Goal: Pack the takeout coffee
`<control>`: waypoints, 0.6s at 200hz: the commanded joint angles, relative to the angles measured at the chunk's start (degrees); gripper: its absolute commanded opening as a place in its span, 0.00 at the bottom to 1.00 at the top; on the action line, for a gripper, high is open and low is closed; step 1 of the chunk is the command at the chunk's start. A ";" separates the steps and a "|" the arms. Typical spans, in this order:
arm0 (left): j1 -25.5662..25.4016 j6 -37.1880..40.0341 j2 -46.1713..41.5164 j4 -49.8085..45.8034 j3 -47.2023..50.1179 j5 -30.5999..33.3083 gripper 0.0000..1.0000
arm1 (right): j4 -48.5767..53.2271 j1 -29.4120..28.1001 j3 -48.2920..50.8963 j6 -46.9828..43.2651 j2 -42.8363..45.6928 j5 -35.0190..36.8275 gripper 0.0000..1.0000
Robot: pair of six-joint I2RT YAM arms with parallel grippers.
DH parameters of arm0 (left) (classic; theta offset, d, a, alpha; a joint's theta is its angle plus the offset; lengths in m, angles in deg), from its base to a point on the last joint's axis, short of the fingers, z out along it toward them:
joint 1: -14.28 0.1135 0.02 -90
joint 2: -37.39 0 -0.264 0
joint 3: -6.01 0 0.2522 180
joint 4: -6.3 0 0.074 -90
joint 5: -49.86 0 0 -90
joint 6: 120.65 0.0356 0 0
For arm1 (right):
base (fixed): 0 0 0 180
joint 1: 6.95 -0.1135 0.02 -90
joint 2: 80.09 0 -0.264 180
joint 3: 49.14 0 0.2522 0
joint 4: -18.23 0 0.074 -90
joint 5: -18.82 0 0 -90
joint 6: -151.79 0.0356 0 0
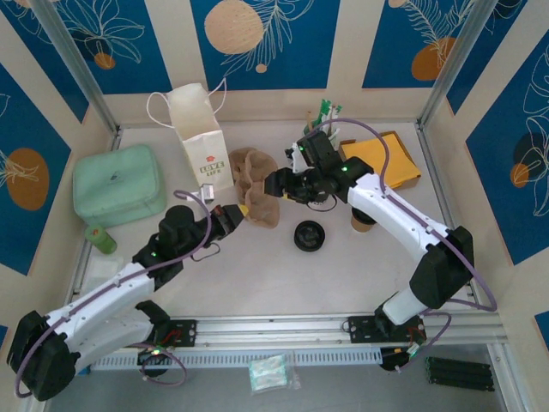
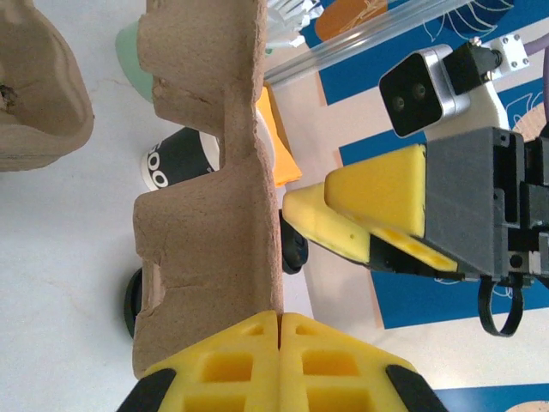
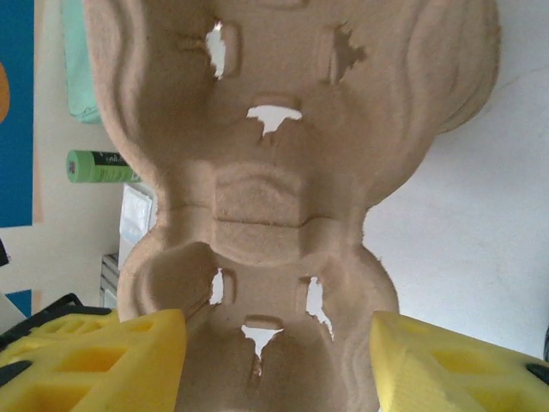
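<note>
Brown pulp cup carrier [image 3: 283, 197], two wells, torn slots in the walls. Right hand [image 3: 279, 352]: yellow fingers [image 3: 103, 360] spread either side of carrier's near end, contact unclear. Green tube [image 3: 99, 166] lying at left, mint-green case [image 3: 79, 69] above it. White bench [image 3: 480, 223] at right.

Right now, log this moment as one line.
left gripper: shut on pulp cup carrier | right gripper: open, straddling carrier | coffee cup: on table, unpacked

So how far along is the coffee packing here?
Nothing looks packed: the coffee cup sits on the table near the loose black lid, and the paper bag stands at the back. In hand: left claw shut on the edge of a pulp tray, right claw straddling its end, jaws apart. Left: cup into tray, then bag.
</note>
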State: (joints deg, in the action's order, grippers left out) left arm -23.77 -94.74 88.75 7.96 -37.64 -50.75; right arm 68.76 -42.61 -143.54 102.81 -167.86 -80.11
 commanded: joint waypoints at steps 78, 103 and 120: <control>-1.11 -0.11 -0.99 0.22 0.02 1.21 0.00 | 0.30 -3.39 -4.20 1.21 -2.00 1.72 0.55; -1.15 0.02 -0.95 0.22 -0.05 1.21 0.00 | 0.74 -3.28 -4.99 1.00 -2.97 2.45 0.57; -1.20 0.01 -0.88 0.39 -0.08 1.25 0.00 | 0.84 -3.19 -5.39 0.76 -3.67 2.70 0.59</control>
State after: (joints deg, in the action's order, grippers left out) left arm -24.44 -94.87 88.13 7.89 -37.62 -50.10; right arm 68.87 -45.62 -146.99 103.42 -170.22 -78.39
